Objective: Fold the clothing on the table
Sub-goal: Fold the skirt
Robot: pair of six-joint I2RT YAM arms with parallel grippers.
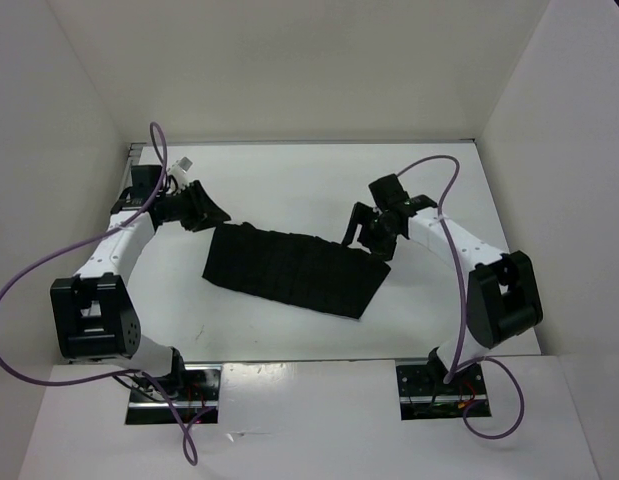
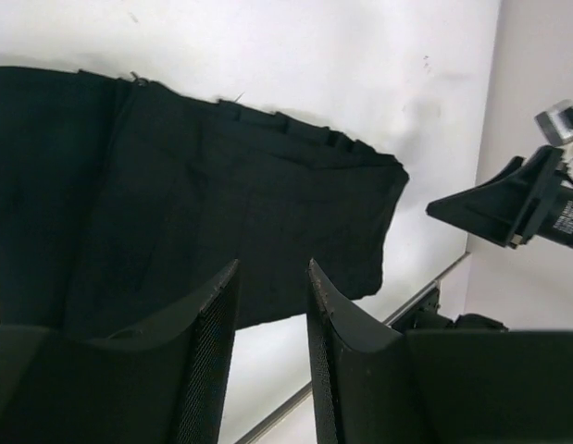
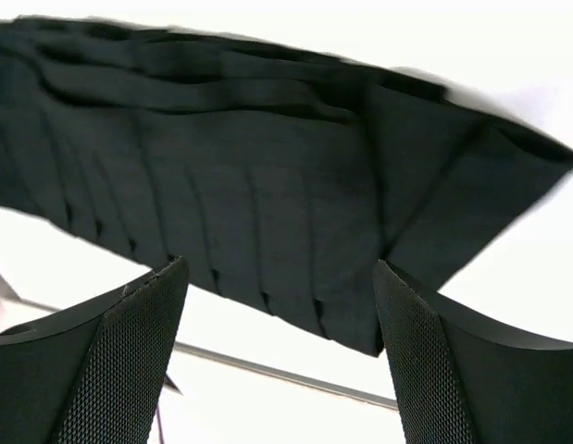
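The clothing (image 1: pixel 294 268) is a black pleated garment lying flat across the middle of the white table (image 1: pixel 289 180). My left gripper (image 1: pixel 211 212) hovers just off its far left corner. In the left wrist view the left gripper (image 2: pixel 272 277) is open, with only cloth (image 2: pixel 193 203) and table showing behind the gap. My right gripper (image 1: pixel 365 236) hangs over the garment's far right corner. Its fingers stand wide apart in the right wrist view (image 3: pixel 279 277), above the pleated edge (image 3: pixel 249 176), holding nothing.
White upright walls (image 1: pixel 549 120) close in the table on the left, back and right. A thin metal edge (image 3: pixel 286 375) runs along the table's border. Purple cables (image 1: pixel 19 300) loop beside both arms. Bare table lies behind and in front of the garment.
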